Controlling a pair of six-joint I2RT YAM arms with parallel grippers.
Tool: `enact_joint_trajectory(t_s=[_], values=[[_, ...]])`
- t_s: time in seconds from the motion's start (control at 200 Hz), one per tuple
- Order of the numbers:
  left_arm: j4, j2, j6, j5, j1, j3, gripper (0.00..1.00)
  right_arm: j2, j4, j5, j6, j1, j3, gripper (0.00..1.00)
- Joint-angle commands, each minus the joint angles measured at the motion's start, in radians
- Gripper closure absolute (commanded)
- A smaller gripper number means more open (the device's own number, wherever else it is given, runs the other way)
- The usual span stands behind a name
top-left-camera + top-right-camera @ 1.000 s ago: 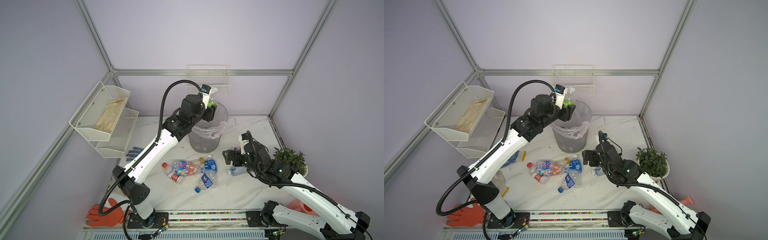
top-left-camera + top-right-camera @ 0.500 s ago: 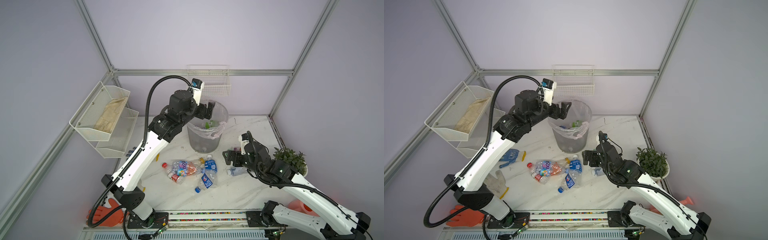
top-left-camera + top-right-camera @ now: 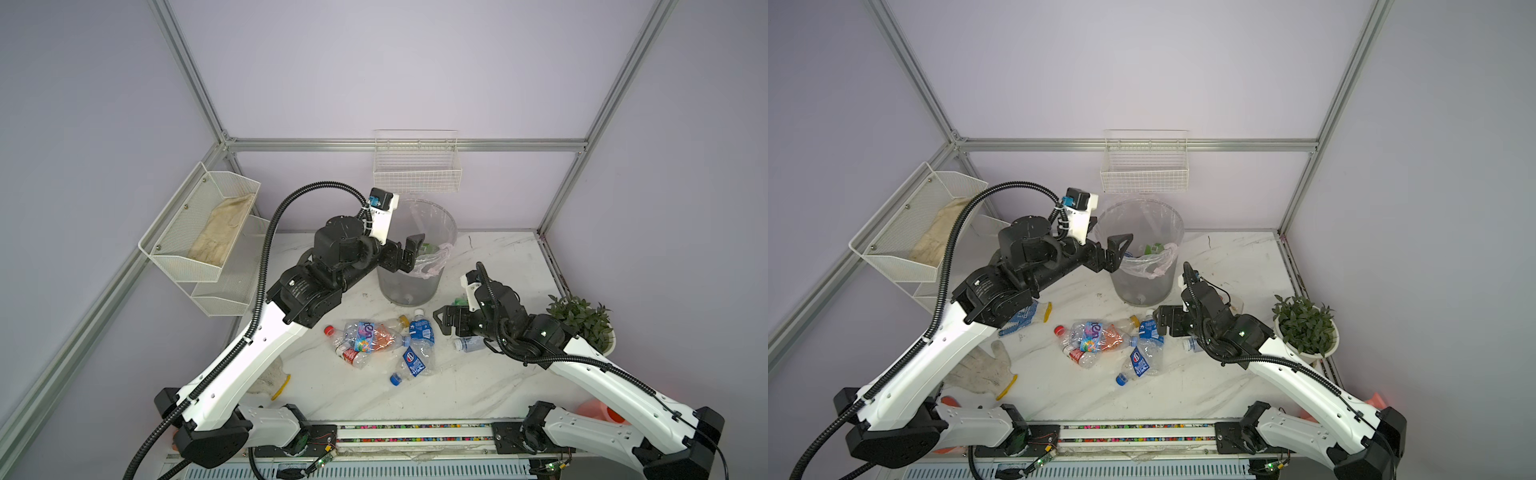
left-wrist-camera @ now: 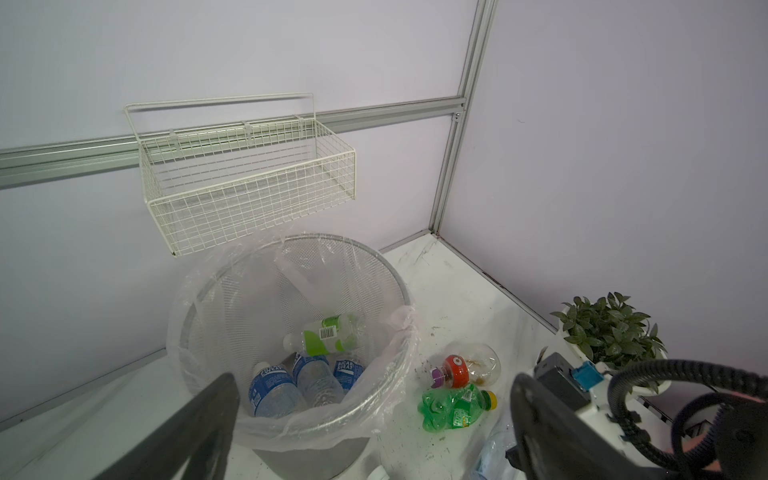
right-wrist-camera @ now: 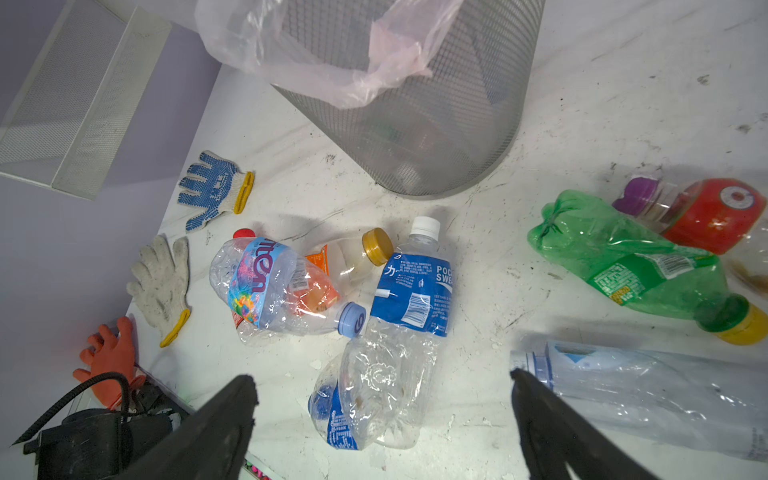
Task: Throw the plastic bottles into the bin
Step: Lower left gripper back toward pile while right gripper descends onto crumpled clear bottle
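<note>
The left tool [image 3: 410,252] by the bin [image 4: 399,286] and the right tool [image 5: 382,380] over the plastic bottles [image 5: 409,299] on the worktop [image 5: 602,104] are both spread, empty. Bottles seem light, thin, slippery; better grip the labelled middle.
</note>
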Motion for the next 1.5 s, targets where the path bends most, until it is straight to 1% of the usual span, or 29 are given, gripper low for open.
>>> enact_joint_trajectory(t_s=[0.0, 0.14, 0.28, 0.355, 0.38, 0.5, 0.715, 0.955, 1.18, 1.495], values=[[0.098, -0.091, 0.002, 0.009, -0.017, -0.097, 0.00, 0.003, 0.046, -0.051, 0.027, 0.003, -0.034, 0.03], [0.105, -0.162, -0.020, -0.024, -0.029, -0.194, 0.00, 0.011, 0.099, -0.096, 0.066, 0.004, -0.085, 0.03], [0.104, -0.235, -0.061, -0.048, -0.035, -0.297, 0.00, 0.024, 0.136, -0.109, 0.113, 0.020, -0.137, 0.03], [0.104, -0.272, -0.063, -0.062, -0.037, -0.354, 0.00, 0.028, 0.154, -0.108, 0.135, 0.033, -0.165, 0.03], [0.106, -0.283, -0.097, -0.069, -0.038, -0.372, 0.00, 0.026, 0.161, -0.107, 0.144, 0.037, -0.173, 0.03], [0.104, -0.329, -0.132, -0.080, -0.039, -0.454, 0.00, 0.033, 0.230, -0.116, 0.192, 0.069, -0.223, 0.03], [0.100, -0.420, -0.216, -0.110, -0.041, -0.598, 0.00, 0.102, 0.273, -0.089, 0.220, 0.141, -0.239, 0.03], [0.077, -0.517, -0.323, -0.121, -0.044, -0.740, 0.00, 0.162, 0.309, -0.071, 0.239, 0.186, -0.251, 0.03], [0.048, -0.568, -0.390, -0.132, -0.048, -0.807, 0.00, 0.212, 0.369, -0.072, 0.269, 0.219, -0.277, 0.03], [0.028, -0.593, -0.441, -0.132, -0.061, -0.852, 0.00, 0.257, 0.375, -0.027, 0.279, 0.241, -0.272, 0.04]])
